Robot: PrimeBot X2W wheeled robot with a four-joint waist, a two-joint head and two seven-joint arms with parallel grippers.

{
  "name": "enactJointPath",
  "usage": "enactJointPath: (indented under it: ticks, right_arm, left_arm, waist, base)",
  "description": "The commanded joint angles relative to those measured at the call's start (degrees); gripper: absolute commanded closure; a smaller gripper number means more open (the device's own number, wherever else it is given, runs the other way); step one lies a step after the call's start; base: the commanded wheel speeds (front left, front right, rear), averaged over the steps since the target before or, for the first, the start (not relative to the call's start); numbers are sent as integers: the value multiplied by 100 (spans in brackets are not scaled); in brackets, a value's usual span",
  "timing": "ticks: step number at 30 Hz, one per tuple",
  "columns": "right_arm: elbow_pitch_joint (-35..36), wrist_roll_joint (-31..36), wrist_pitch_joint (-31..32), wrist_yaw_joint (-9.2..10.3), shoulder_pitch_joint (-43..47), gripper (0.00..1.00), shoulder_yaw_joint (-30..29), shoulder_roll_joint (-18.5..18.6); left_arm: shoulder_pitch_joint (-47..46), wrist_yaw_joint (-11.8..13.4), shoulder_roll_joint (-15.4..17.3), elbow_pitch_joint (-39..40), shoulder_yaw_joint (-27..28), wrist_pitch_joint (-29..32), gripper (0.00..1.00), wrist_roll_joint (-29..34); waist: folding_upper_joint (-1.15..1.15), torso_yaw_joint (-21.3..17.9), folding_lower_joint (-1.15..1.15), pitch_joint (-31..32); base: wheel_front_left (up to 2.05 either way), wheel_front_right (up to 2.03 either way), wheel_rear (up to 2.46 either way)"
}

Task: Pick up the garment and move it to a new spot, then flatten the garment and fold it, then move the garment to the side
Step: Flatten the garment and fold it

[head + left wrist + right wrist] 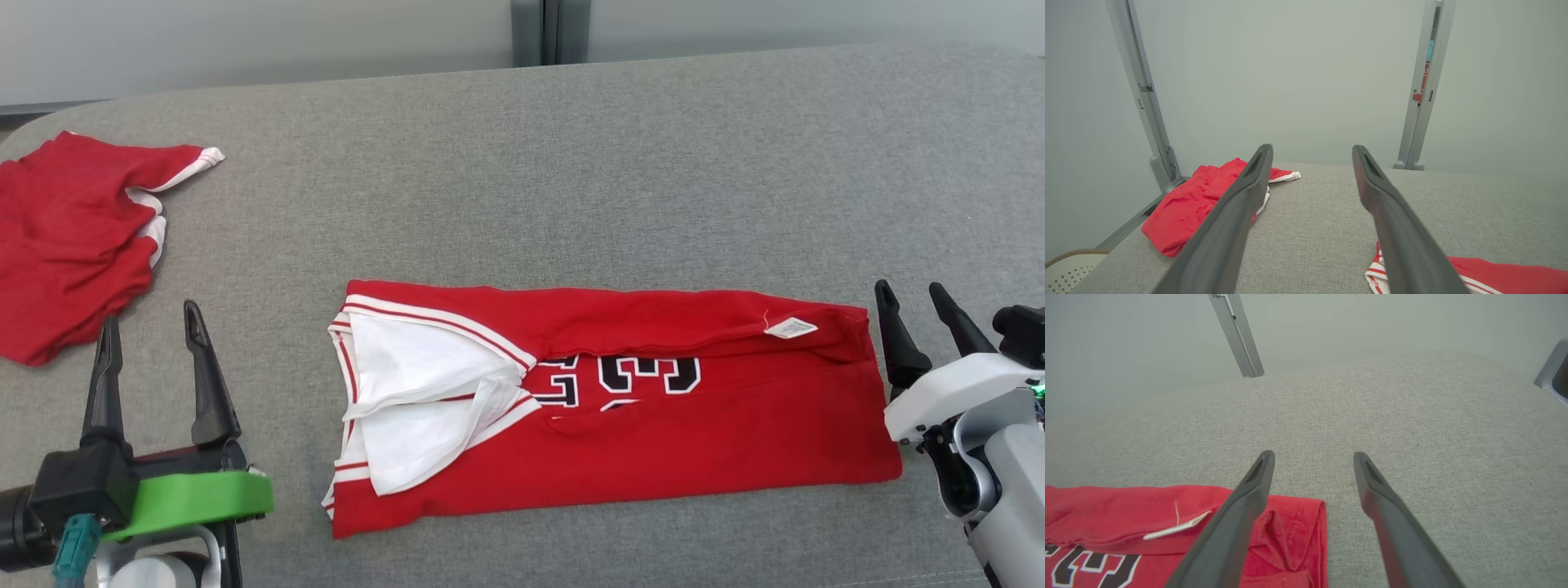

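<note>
Red jersey point(653, 441), folded into a long strip, flat on the grey fabric table point(571, 163). It sits centre-near with its long axis running left to right. The white-lined collar point(408, 367) is at the left end and the hem at the right. A black number point(645, 374) with white outline shows mid-strip, partly cut off by the fold. A white label point(790, 327) lies on the far edge close to the right end.

The left gripper point(151, 314) is near-left, fingers spread with nothing between them, well apart from the collar end. The right gripper point(909, 287) is near-right, fingers spread and empty, just beside the jersey's right end. In the right wrist view one finger overlaps the cloth's corner; can't tell if it touches.

A second red garment point(65, 237) with white trim lies crumpled far-left on the table, well apart from the jersey. In the left wrist view a pale perforated basket point(1069, 265) sits below the table's left edge. Grey frame posts point(1419, 102) stand against the pale wall on the far side.
</note>
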State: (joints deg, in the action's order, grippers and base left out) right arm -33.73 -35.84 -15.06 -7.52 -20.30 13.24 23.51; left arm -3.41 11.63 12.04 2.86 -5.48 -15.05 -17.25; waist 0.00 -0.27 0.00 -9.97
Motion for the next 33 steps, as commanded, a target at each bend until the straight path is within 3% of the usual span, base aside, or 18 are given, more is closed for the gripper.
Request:
enactJointPath:
  ticks: [1, 7, 15, 27, 33]
  right_arm:
    - [-126, -44, -15, 6, -94, 0, -64, -55]
    - [-782, -127, -2, 6, -446, 0, -21, -179]
    - [-1390, -411, 107, 6, -463, 0, 586, -230]
    - [-1575, -952, 101, 8, -5, 0, 1213, -283]
    - [-1861, -1127, 65, 15, -132, 0, 1146, -328]
  left_arm:
    - [174, -96, -144, 35, 170, -14, 0, 196]
    - [373, -518, -602, -37, 653, -15, 0, 711]
    - [359, -827, -832, -258, 861, -15, 0, 1079]
    - [312, -997, -898, -243, 1057, -15, 0, 1278]
    - [256, -1027, -907, -245, 1029, -15, 0, 1347]
  waist:
    - [0, 58, 0, -36]
    - [0, 203, 0, -169]
    - [0, 256, 0, -113]
    - [0, 105, 0, -5]
    - [0, 135, 0, -21]
  base:
    - [0, 0, 0]
    - [0, 0, 0]
    - [0, 0, 0]
    - [0, 0, 0]
    - [0, 0, 0]
